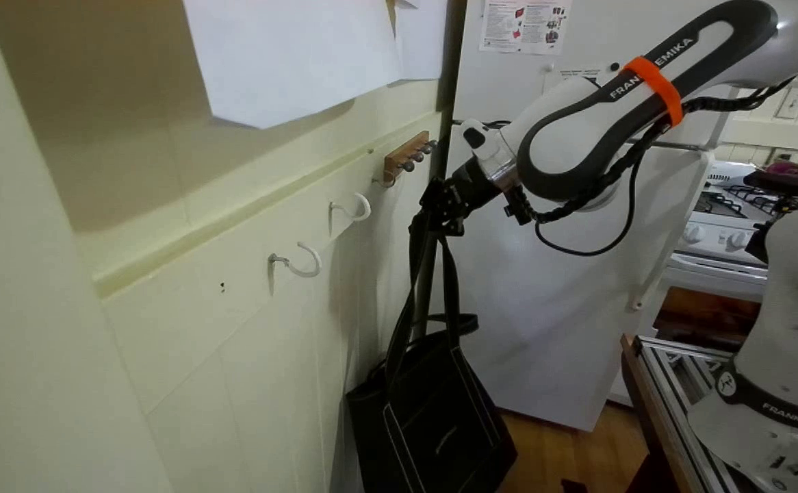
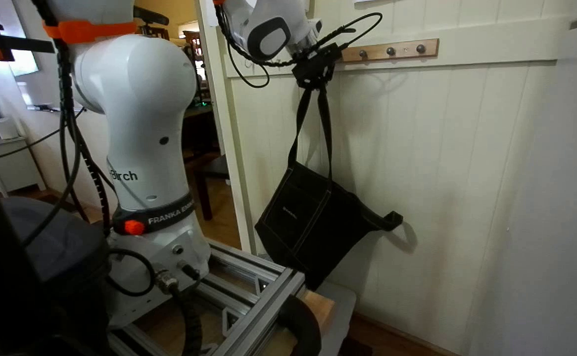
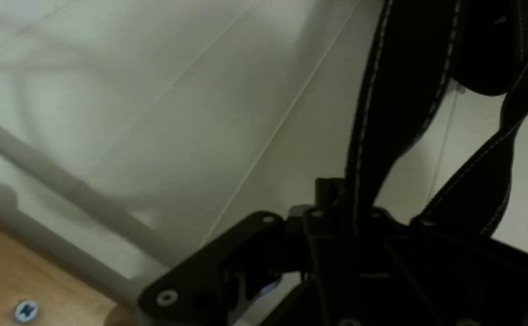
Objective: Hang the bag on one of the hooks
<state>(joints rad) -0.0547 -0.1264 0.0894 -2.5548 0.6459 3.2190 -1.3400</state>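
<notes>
The black bag point(image 1: 440, 424) hangs by one strap below my gripper point(image 1: 430, 222), beside the panelled wall. In an exterior view the bag's body point(image 2: 303, 217) is tilted, and its other strap point(image 2: 387, 221) sticks out loosely to the right. My gripper point(image 2: 314, 83) is shut on the upper strap. The wrist view shows the strap point(image 3: 404, 68) running into the dark jaws point(image 3: 345, 199); the exact grip is hard to see. The tan wooden hook rail point(image 2: 402, 51) with dark round knobs is on the wall, close beside the gripper. Its wood point(image 3: 64, 280) shows at lower left in the wrist view.
Two white curled hooks point(image 1: 354, 207) point(image 1: 303, 263) stick out of the same wall. White paper point(image 1: 289, 61) hangs above them. A white fridge point(image 1: 536, 294) stands behind the gripper. The robot's metal-framed base point(image 2: 268, 296) is near the bag's lower corner.
</notes>
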